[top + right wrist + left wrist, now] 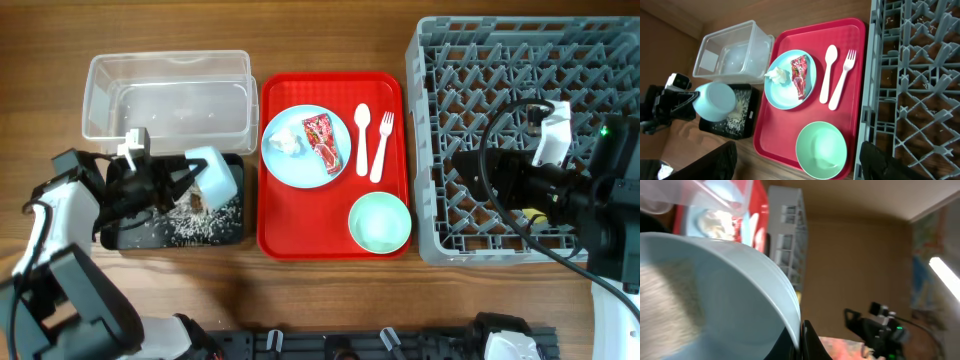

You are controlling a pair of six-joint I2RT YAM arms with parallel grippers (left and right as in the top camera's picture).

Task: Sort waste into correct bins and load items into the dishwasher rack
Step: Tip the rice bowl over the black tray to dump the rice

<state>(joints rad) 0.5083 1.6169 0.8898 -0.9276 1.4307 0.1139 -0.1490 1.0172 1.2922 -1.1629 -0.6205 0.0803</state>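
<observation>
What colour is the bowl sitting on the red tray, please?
Pale green bowl; right wrist view shows it best.

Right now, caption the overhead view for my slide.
Left pincer holds the small blue bowl tipped over the black tray, rice crumbs scattered inside it.

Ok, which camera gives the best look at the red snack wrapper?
Right wrist: the red snack wrapper lies large and unblocked on the light blue plate, beside the tissue. Overhead shows it smaller but clear. Left wrist is filled at lower left by the small blue bowl; wrapper only partly visible.
</observation>
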